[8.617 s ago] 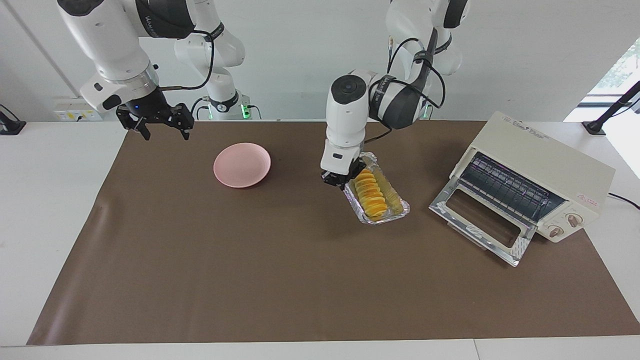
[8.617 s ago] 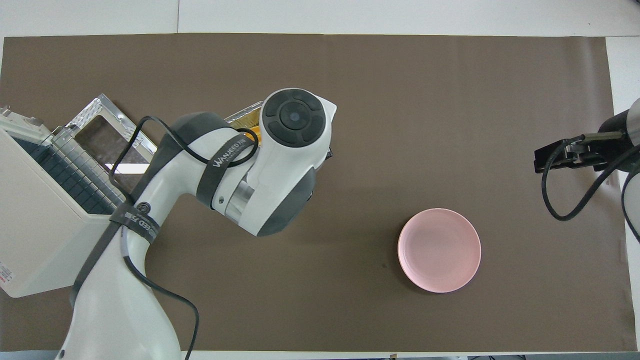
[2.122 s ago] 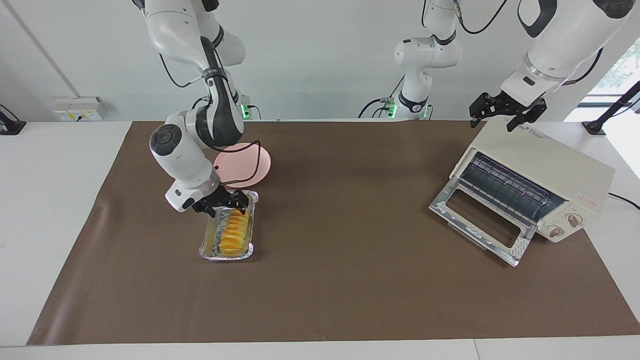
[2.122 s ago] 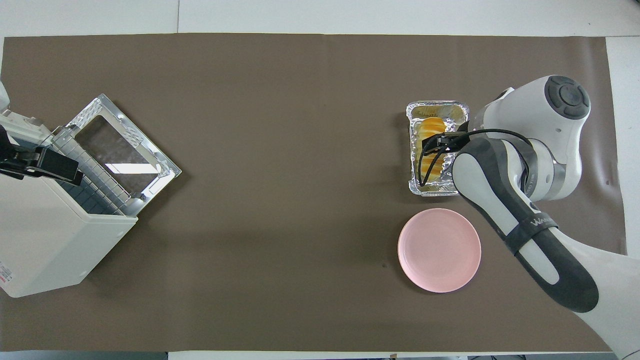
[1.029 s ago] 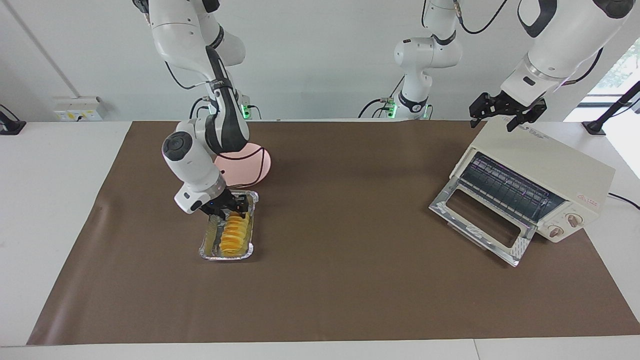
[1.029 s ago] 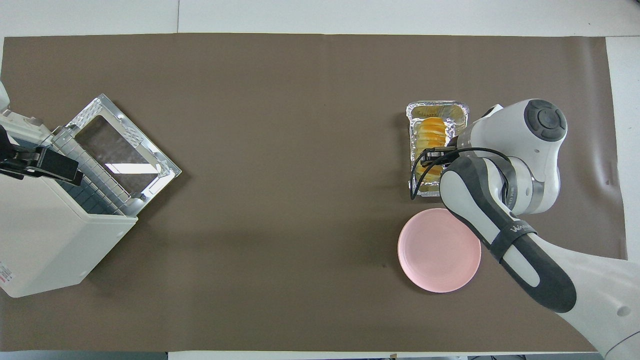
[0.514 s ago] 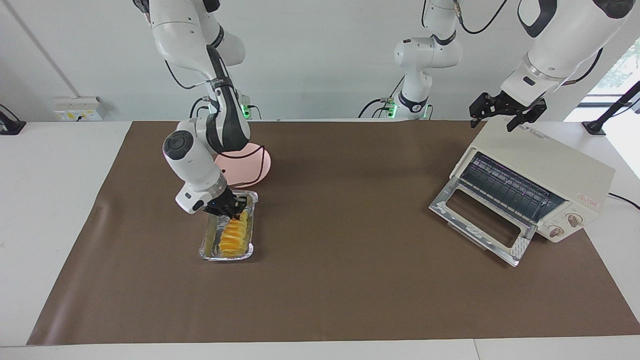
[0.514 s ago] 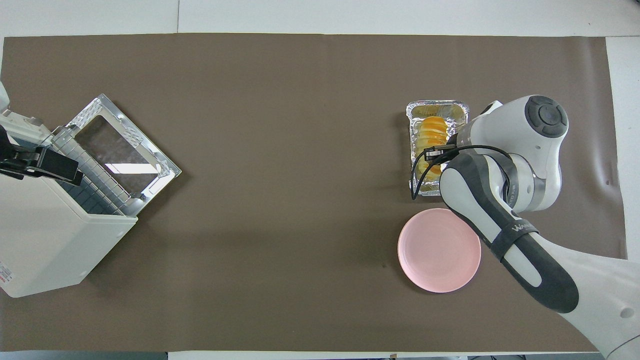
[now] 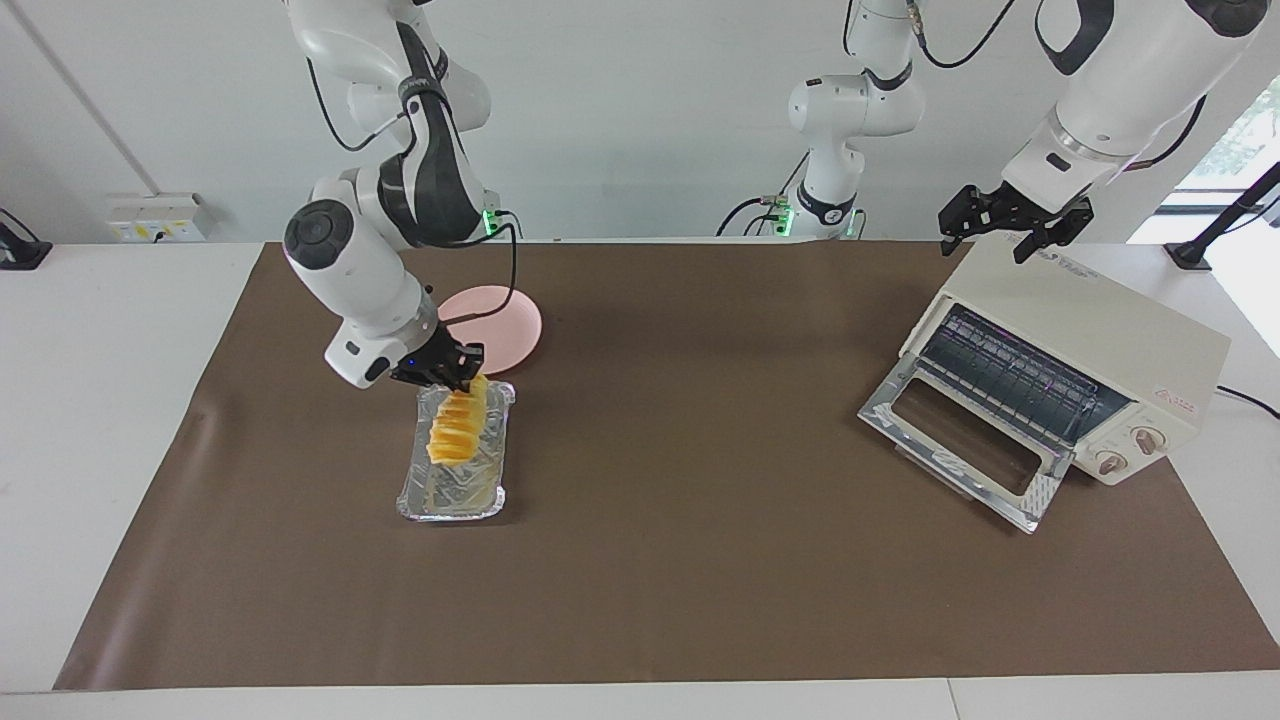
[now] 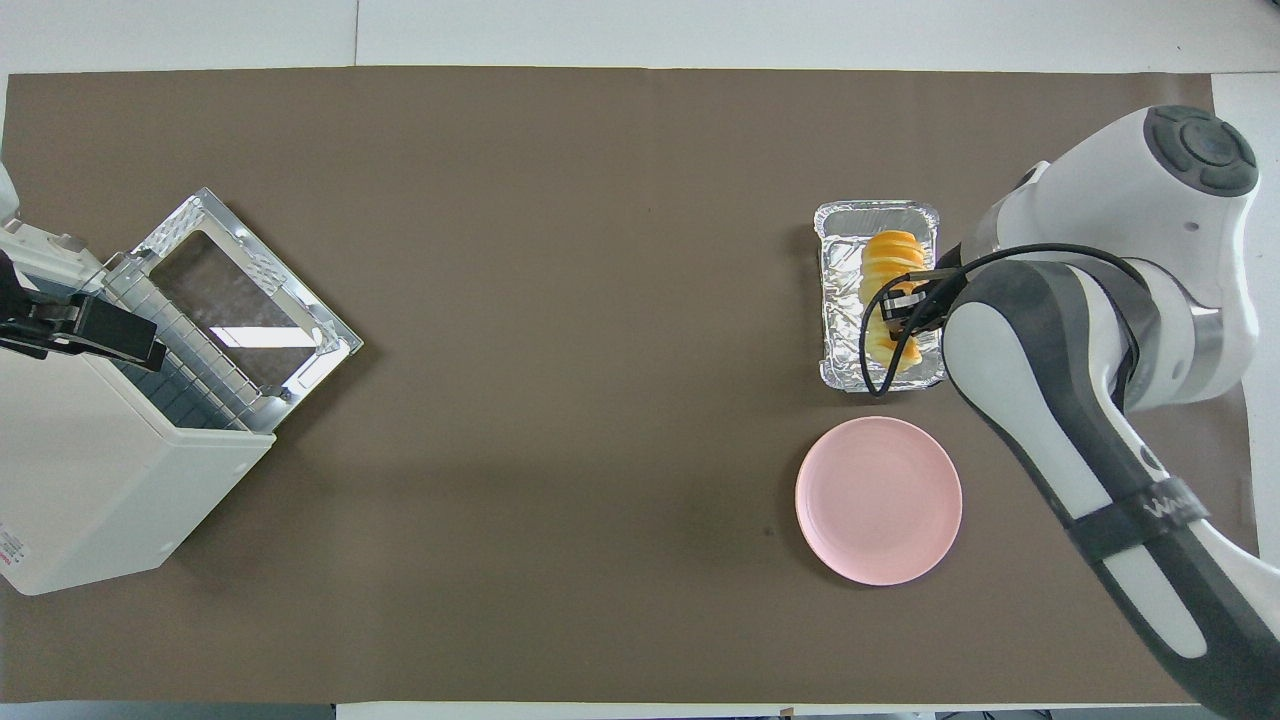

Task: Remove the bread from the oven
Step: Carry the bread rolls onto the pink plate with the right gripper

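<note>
The bread (image 9: 452, 432) is a ridged golden-yellow loaf. My right gripper (image 9: 447, 378) is shut on its end nearer the robots and holds it tilted, lifted clear above the silver foil tray (image 9: 452, 492). In the overhead view the bread (image 10: 889, 285) and right gripper (image 10: 908, 307) are over the tray (image 10: 843, 330). The cream-white oven (image 9: 1085, 335) stands at the left arm's end of the table with its glass door (image 9: 960, 448) dropped open and a bare wire rack inside. My left gripper (image 9: 1005, 232) waits open above the oven's top.
A pink plate (image 9: 505, 318) lies on the brown mat just nearer the robots than the foil tray; it also shows in the overhead view (image 10: 878, 500). The oven (image 10: 90, 480) and its open door (image 10: 240, 290) take up the left arm's end.
My right gripper closed on the bread's near end and raised it out of the foil tray, which now lies empty. The left arm has moved up and over the oven, its gripper now open.
</note>
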